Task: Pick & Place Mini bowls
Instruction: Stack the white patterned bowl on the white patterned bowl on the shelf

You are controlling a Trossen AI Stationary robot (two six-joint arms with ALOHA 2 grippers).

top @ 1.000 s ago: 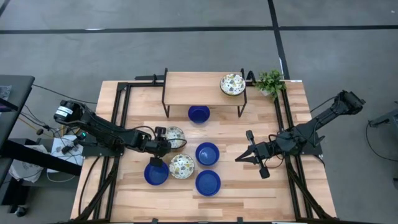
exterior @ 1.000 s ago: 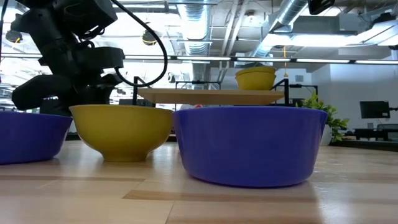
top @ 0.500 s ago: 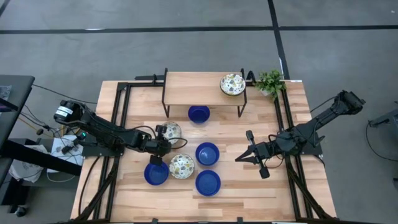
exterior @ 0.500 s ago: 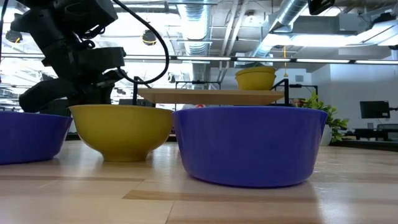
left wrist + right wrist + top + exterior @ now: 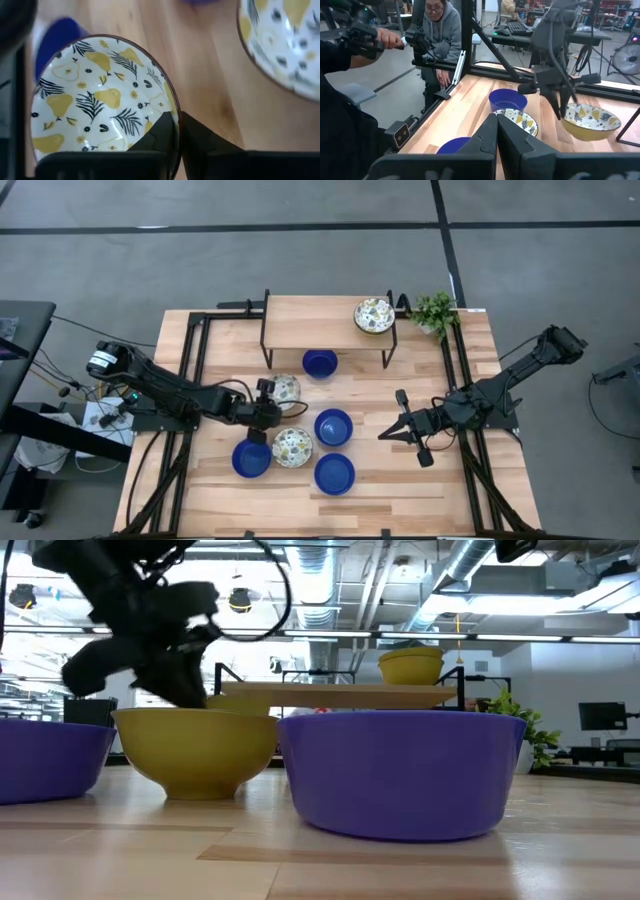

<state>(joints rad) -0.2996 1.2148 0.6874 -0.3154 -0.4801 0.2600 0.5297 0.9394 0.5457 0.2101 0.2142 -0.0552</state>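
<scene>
Left gripper (image 5: pixel 272 407) jaws clamp rim of cream pear-patterned yellow-bottomed mini bowl (image 5: pixel 285 389), lifted off wooden surface (image 5: pixel 400 480); right gripper (image 5: pixel 390 432) jaws narrow, idle

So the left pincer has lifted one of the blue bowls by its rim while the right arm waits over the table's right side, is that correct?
Not quite: the bowl in the left pincer is a patterned bowl, cream with yellow pears and dark leaves, not blue. The left wrist view shows the fingers clamped on its rim, and the right wrist view shows it held above the table. The right pincer does wait over the right side.
</scene>
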